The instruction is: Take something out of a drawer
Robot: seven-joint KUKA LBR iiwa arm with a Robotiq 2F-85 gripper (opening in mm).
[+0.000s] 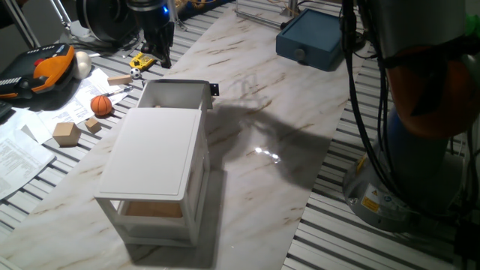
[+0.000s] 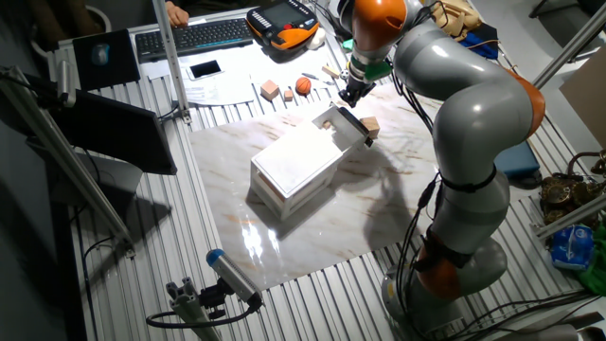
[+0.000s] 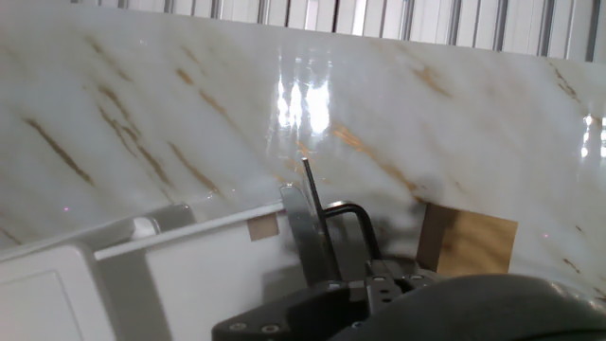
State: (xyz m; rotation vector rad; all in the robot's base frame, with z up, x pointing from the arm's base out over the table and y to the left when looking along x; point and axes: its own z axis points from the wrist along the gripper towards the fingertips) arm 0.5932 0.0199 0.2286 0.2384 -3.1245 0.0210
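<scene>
Beside the open drawer [image 2: 343, 127] of the white cabinet [image 2: 295, 169], on its handle side, the wooden block [image 2: 369, 125] lies on the marble table [image 2: 379, 204]. Above that drawer hangs the gripper [image 2: 354, 91], apart from the block; its fingers are closed on nothing.

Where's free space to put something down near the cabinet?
Bare marble mat between the white cabinet and the robot base; also the strip between the open drawer and the blue box. Crowded: the slatted side beside the cabinet, with orange ball, wooden cubes and papers.
</scene>
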